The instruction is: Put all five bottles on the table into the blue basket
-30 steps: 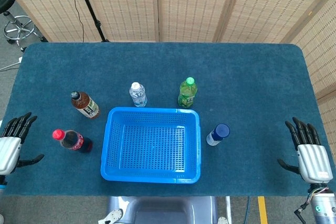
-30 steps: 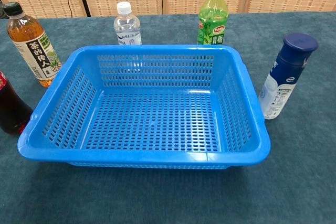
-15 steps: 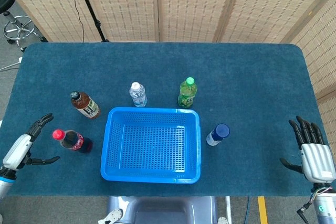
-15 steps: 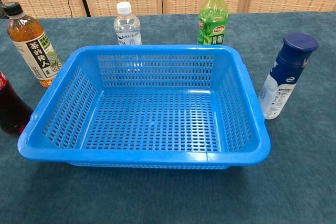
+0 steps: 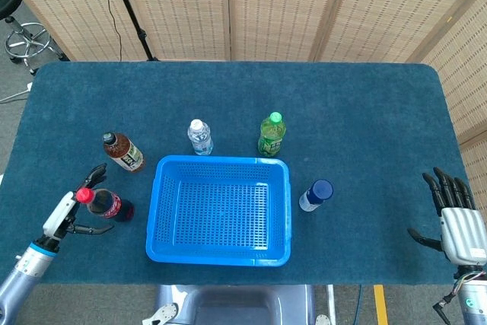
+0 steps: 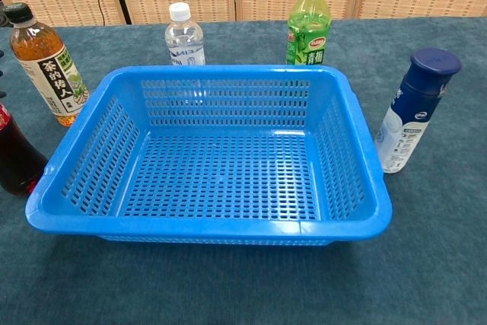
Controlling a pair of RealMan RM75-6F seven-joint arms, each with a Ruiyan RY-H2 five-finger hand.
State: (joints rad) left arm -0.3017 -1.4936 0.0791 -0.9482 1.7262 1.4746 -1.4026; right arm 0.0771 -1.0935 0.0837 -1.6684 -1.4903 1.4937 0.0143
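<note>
Your desk (image 5: 365,104) wears dark blue felt, with woven screens (image 5: 281,5) across the top and a stool (image 5: 27,39) at upper left. The blue basket (image 5: 219,210) sits at lower centre. All five bottles stand outside it. Your left hand (image 5: 65,215), spread and holding nothing, is just beside the cola bottle (image 5: 103,204); contact is unclear. The chest view crops that bottle. Your right hand (image 5: 456,226) is spread, empty, at lower right.

Chest view's left edge cuts off the cola bottle (image 6: 14,159); only the left hand's fingertips show there.
</note>
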